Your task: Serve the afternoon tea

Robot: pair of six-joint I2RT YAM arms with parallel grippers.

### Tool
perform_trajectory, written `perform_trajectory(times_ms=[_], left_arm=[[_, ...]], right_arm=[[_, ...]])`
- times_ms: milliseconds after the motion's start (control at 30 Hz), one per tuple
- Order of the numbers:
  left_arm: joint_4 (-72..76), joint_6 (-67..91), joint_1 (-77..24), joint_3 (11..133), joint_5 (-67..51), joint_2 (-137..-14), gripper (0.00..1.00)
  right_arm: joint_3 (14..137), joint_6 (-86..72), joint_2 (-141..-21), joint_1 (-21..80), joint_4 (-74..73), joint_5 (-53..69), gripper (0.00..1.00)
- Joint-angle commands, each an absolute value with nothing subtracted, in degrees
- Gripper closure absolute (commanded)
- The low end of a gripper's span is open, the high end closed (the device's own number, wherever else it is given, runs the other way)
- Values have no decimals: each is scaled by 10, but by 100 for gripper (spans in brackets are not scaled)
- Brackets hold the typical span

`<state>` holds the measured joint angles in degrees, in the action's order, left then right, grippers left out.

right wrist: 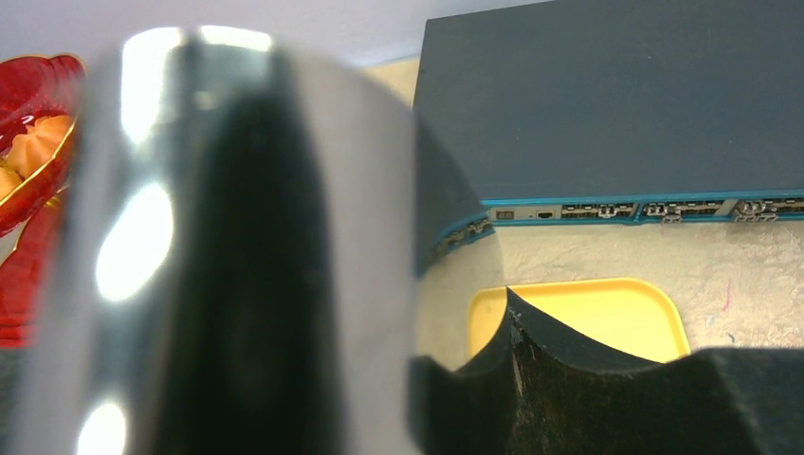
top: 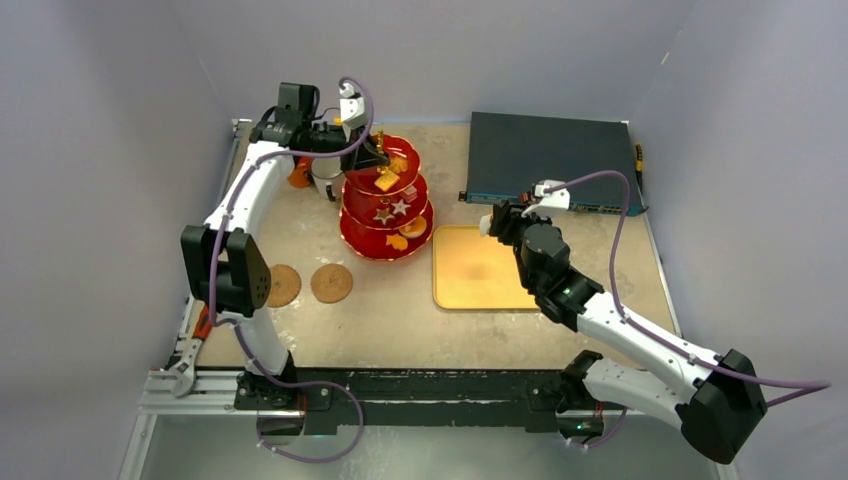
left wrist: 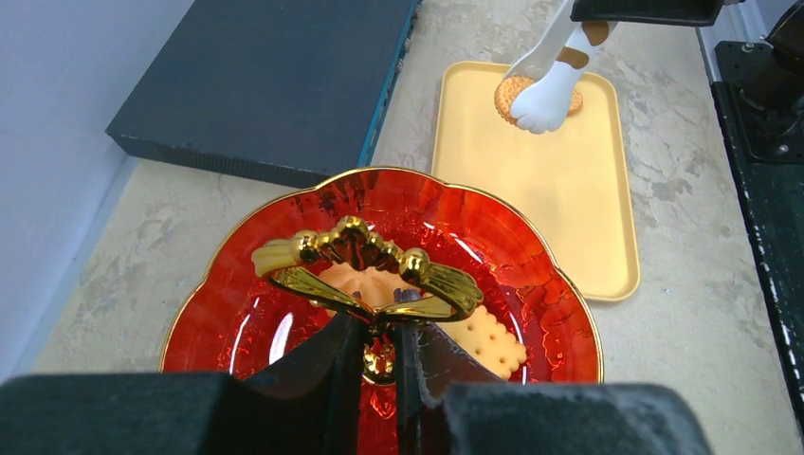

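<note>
The red three-tier stand (top: 386, 205) stands at the back left of the table. My left gripper (left wrist: 379, 353) reaches over its top plate (left wrist: 531, 275), jaws shut on the stem of the gold handle (left wrist: 365, 261). A swirled cookie (left wrist: 374, 286) and a square cracker (left wrist: 488, 341) lie on that plate. Star cookies (top: 390, 212) sit on the middle tier. My right gripper (top: 505, 218) is shut on white tongs (right wrist: 237, 256). Their paw-shaped tip (left wrist: 547, 102) pinches a round cookie (left wrist: 510, 93) above the yellow tray (left wrist: 559, 199). An orange mug (top: 297, 178) and a white mug (top: 325, 185) are partly hidden behind the left arm.
A dark flat electronics box (top: 545, 160) fills the back right, just beyond the yellow tray (top: 480, 275). Two round cork coasters (top: 283, 285) (top: 331, 283) lie in front of the stand. The enclosure walls close in on both sides.
</note>
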<state>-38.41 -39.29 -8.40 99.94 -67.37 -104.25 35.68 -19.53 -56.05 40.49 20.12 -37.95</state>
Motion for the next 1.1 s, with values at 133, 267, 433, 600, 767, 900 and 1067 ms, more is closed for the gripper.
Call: perform_trajectory(times_ms=[133,267,433,600,767,900,1067], left_arm=[[-98,-189,-92,896,-657,-966,100],[-73,-150,-101,878,-593,-951,100],[9,-85,-115,816,-465,-901,100],[45,-49,-130,767,-307,-854,100],[80,-41,-163,719,-171,-819,100],[83,-19,-189,705,-113,-812,100],[58,35,-192,710,-121,-807,59]], right_arm=[[386,-202,-543,408,216,-391,66],[386,-201,-543,408,216,-390,66],[388,-198,-547,408,222,-388,66],[390,-196,-558,408,234,-378,66],[392,-194,-571,408,249,-370,66],[391,-194,-580,408,259,-363,66],[392,-195,-588,411,269,-356,66]])
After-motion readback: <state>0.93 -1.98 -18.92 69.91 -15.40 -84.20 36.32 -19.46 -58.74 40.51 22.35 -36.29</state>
